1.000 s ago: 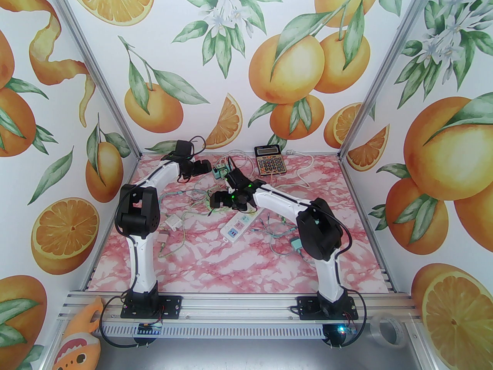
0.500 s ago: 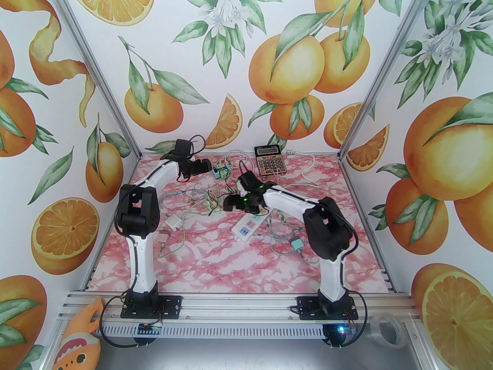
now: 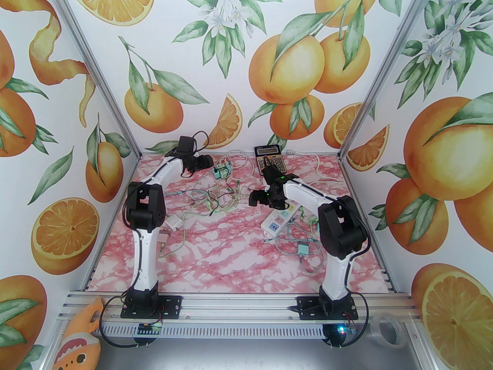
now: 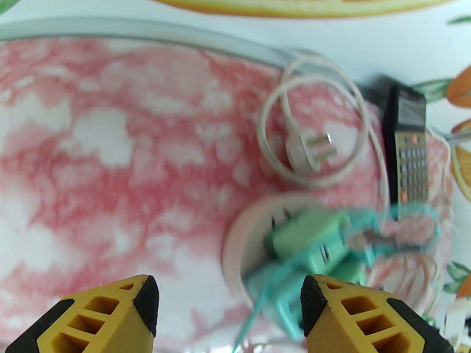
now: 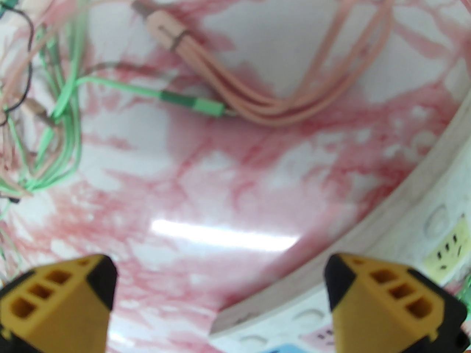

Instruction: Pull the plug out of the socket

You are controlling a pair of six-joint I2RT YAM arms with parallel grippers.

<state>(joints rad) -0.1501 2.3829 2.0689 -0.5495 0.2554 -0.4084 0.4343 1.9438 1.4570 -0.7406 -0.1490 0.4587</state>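
Observation:
A round white socket [image 4: 235,248] lies near the table's back, with mint-green plugs [image 4: 309,234] stuck in it and teal cords trailing off to the right. In the top view the same socket with its plugs [image 3: 221,172] sits just right of my left gripper [image 3: 211,163]. In the left wrist view my left gripper [image 4: 230,292] is open, its yellow fingertips [image 4: 141,296] apart just short of the socket, the right one beside a teal plug, gripping nothing. My right gripper [image 3: 252,199] hovers open over bare table; in its wrist view the right gripper [image 5: 220,270] holds nothing.
A white power strip [image 3: 279,218] lies under the right arm, also seen as the power strip [image 5: 368,285]. A calculator [image 3: 271,160] and a loose white plug [image 4: 309,153] with looped cord sit at the back. Tangled green and pink cables [image 3: 215,200] cover the middle.
The right arm has swung to the right and the power strip with its cables has slid right along with it. The left arm has shifted slightly right at the socket.

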